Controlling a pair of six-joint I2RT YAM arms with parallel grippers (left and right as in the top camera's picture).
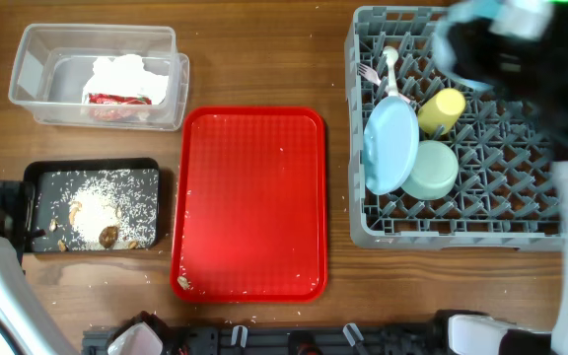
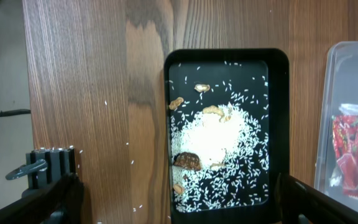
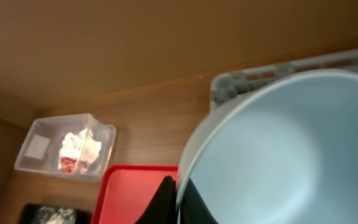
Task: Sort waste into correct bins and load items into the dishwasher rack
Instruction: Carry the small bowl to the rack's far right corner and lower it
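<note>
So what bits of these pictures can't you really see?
Overhead: the blurred right arm hides one corner of the rack.
Right wrist: the blue bowl in the right hand runs off the edges and covers most of the rack.
Left wrist: the clear tub is cut off by the right edge; only part of the red wrapper shows.
Overhead: the brown bits in the black tray are too small to name.

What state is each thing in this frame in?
clear tub: holds napkin and wrapper
black tray: holds crumbs
red tray: few specks
rack: loaded with plate, mint bowl, yellow cup, cutlery
left tool: open, empty
right tool: shut on small blue bowl
</note>
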